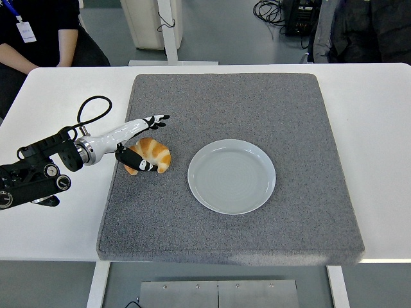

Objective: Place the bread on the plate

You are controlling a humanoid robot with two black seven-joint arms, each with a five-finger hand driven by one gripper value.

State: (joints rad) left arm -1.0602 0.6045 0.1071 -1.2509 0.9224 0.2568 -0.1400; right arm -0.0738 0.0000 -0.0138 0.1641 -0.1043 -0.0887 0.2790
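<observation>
At centre-left, a golden, ridged croissant [150,156] lies on the rough grey felt mat [270,102]; the left hand [138,142] has its fingers [158,119] spread, thumb touching it, not gripping; the smooth round plate [232,176] sits apart, right.

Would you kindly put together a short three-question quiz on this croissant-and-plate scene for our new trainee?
1. True or false: the croissant already lies on the plate.
2. Multiple choice: what do both croissant and plate rest on? A) bare white table B) grey mat C) a tray
3. Fill in: the hand at the croissant is the robot's ____ hand.

Key
1. False: it lies on the mat, left of the empty plate and apart from it.
2. B
3. left; its thumb lies across the croissant's near side, while its other fingers reach past the far side. No right hand shows.
</observation>
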